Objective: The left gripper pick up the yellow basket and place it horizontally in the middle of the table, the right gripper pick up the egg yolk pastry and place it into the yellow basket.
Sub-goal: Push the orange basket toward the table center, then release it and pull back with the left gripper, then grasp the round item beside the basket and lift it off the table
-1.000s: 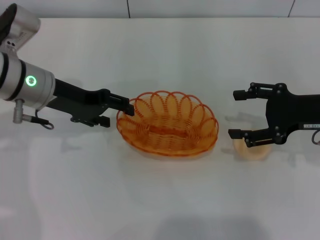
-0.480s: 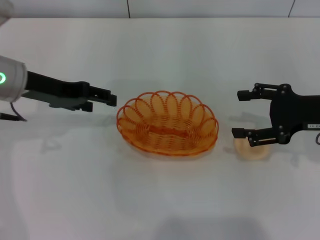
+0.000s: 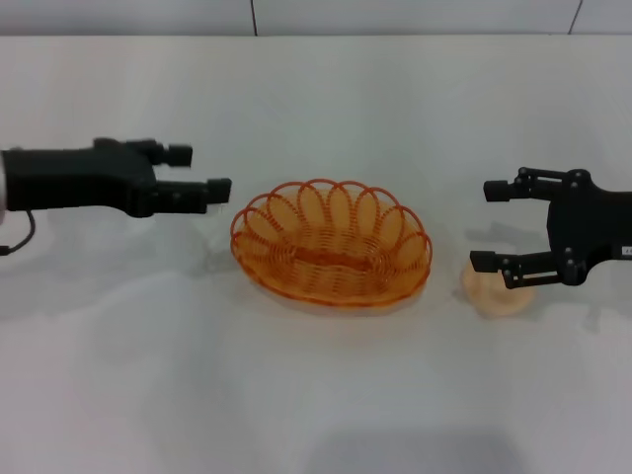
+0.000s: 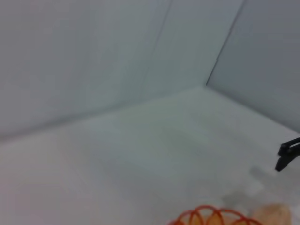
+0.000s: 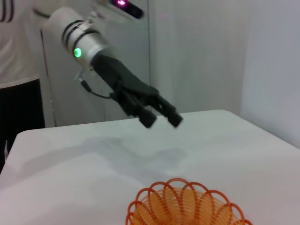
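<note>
Basket placement looks done, since the yellow basket (image 3: 331, 245) sits mid-frame while the left gripper (image 3: 197, 170) hangs open at left and the open right gripper (image 3: 494, 226) has one finger over the edge of the egg yolk pastry (image 3: 497, 292).

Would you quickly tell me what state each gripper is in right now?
Left gripper: open, holding nothing.
Right gripper: open, above the egg yolk pastry.

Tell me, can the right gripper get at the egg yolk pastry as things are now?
Probably yes. The right gripper is open and hangs right over the egg yolk pastry, with one finger already above it. Nothing lies between them; the yellow basket stands apart to the side on the table.
</note>
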Available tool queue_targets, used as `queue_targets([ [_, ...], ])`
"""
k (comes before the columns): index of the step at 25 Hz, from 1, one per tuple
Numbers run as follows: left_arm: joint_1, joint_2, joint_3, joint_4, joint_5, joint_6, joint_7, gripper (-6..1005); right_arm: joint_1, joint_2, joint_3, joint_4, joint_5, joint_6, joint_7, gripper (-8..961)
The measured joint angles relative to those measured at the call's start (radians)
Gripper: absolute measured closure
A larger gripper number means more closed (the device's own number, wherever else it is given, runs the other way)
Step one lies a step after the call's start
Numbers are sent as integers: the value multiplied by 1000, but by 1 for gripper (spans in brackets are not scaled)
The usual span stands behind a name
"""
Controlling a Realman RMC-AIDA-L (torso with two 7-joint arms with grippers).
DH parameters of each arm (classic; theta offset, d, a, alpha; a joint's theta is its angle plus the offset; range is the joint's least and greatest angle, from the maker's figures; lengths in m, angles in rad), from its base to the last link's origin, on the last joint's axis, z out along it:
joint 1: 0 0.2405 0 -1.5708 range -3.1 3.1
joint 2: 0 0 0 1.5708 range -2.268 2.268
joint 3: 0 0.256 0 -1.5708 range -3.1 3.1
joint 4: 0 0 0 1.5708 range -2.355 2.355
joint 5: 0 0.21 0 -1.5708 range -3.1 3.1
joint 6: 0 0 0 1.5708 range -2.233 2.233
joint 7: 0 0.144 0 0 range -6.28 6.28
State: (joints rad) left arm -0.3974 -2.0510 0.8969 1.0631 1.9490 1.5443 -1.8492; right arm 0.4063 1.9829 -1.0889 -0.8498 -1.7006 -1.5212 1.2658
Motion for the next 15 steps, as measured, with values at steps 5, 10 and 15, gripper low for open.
queue_targets([
  [5,48,0,-3,-26,-66,15,235,133,-5,1,13,-1,-4,-16,5,99],
  [10,41,35,-3,-111,-17,95,324,126,-11,3,13,-1,-5,-22,5,99],
  [15,59,82,-4,-188,-3,189,474,127,-19,5,12,-1,-6,-23,2,99],
])
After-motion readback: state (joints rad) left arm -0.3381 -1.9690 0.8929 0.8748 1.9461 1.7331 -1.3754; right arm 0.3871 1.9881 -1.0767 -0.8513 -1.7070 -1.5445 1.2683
